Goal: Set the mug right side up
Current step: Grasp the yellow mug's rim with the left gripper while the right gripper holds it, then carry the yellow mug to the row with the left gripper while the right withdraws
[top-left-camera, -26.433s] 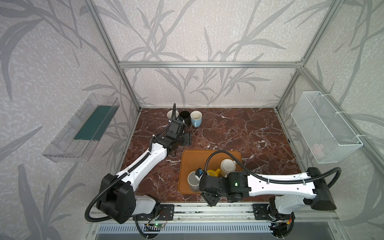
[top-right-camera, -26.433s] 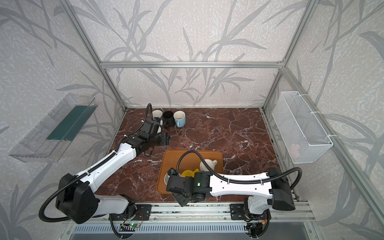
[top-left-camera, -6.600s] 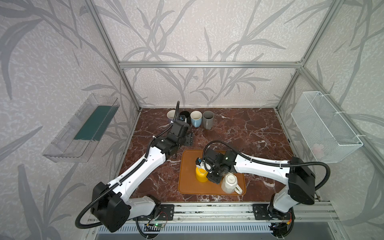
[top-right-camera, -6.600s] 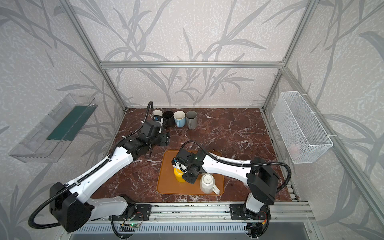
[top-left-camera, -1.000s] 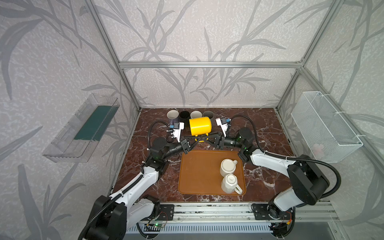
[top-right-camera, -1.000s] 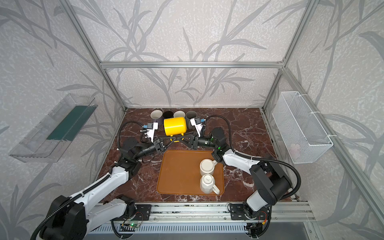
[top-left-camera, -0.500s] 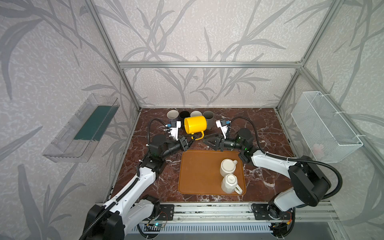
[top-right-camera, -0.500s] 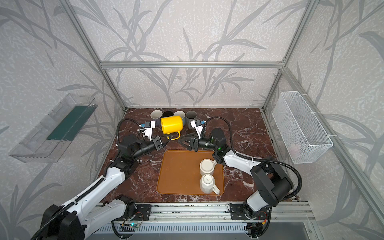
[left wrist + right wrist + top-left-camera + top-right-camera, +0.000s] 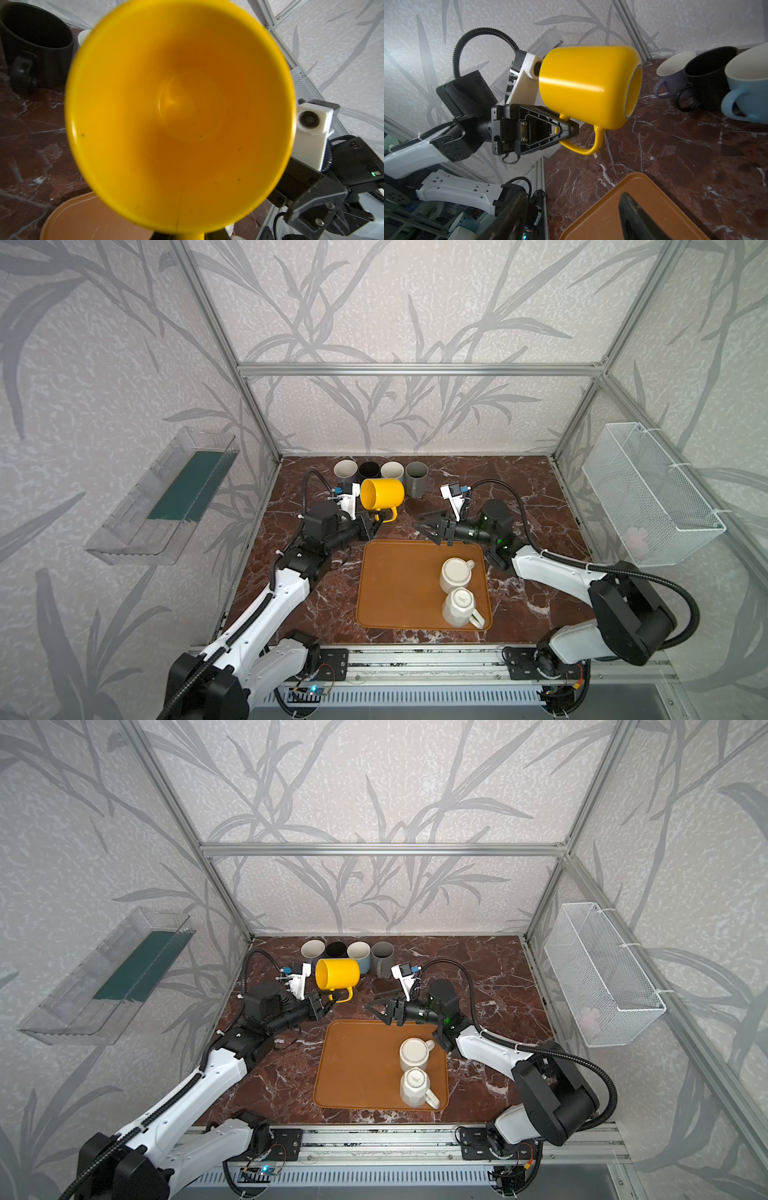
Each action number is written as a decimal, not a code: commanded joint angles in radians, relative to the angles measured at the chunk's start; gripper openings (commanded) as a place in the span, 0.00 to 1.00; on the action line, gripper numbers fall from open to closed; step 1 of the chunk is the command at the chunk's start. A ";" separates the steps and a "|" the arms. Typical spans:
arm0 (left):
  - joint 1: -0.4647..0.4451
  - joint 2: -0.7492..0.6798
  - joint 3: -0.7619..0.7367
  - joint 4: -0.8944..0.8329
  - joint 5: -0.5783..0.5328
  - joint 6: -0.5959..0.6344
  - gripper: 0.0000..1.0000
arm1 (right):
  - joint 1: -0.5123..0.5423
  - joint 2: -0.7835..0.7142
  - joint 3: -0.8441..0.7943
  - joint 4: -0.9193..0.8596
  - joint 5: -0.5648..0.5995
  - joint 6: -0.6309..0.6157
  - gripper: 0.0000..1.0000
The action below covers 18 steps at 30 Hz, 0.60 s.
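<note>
The yellow mug (image 9: 382, 493) (image 9: 337, 973) hangs on its side above the marble floor, its handle pointing down. My left gripper (image 9: 372, 525) (image 9: 570, 129) is shut on that handle. The mug's open mouth (image 9: 178, 104) faces the left wrist camera and fills that view. In the right wrist view the mug (image 9: 587, 87) shows its outer wall and base. My right gripper (image 9: 428, 526) (image 9: 376, 1007) (image 9: 571, 207) is open and holds nothing. It stands to the right of the mug, apart from it, over the far edge of the tray.
An orange tray (image 9: 395, 585) carries two white mugs (image 9: 455, 574) (image 9: 459, 608), bottoms up. Several upright mugs (image 9: 392, 469) line the back wall, just behind the yellow one. A wire basket (image 9: 648, 489) hangs on the right wall, a clear bin (image 9: 166, 506) on the left.
My right gripper has opened, let go of the yellow mug and drawn back to the right. The left gripper keeps the handle and has carried the mug slightly left.
</note>
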 commanded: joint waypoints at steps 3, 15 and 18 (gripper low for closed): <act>0.007 0.012 0.097 -0.069 -0.112 0.081 0.00 | -0.021 -0.076 -0.012 -0.138 0.047 -0.076 0.71; 0.008 0.127 0.206 -0.270 -0.293 0.175 0.00 | -0.047 -0.179 -0.025 -0.347 0.171 -0.153 0.70; 0.036 0.164 0.227 -0.299 -0.312 0.193 0.00 | -0.048 -0.193 -0.031 -0.368 0.180 -0.161 0.70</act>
